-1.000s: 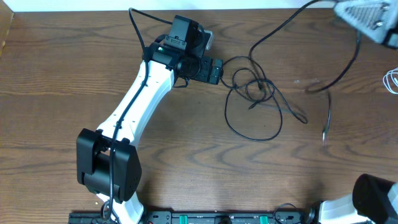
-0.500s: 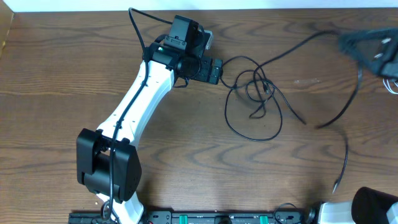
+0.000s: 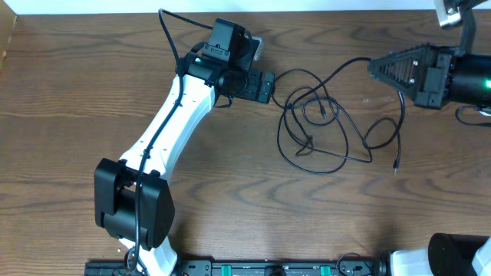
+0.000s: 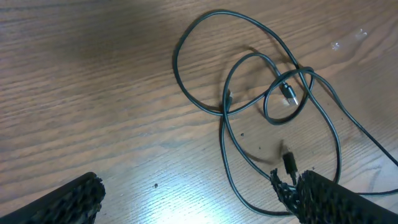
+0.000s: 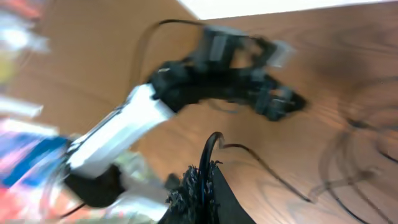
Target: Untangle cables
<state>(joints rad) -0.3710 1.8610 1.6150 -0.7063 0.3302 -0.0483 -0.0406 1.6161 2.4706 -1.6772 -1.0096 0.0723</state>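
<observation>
Two states apply: the left fingers (image 3: 266,87) stand wide apart and grip nothing, just left of the black cables (image 4: 224,112), which lie in loose, overlapping loops on the table (image 3: 77,92), right of centre. You see the right fingers (image 3: 375,69) closed on one strand at the far right.
</observation>
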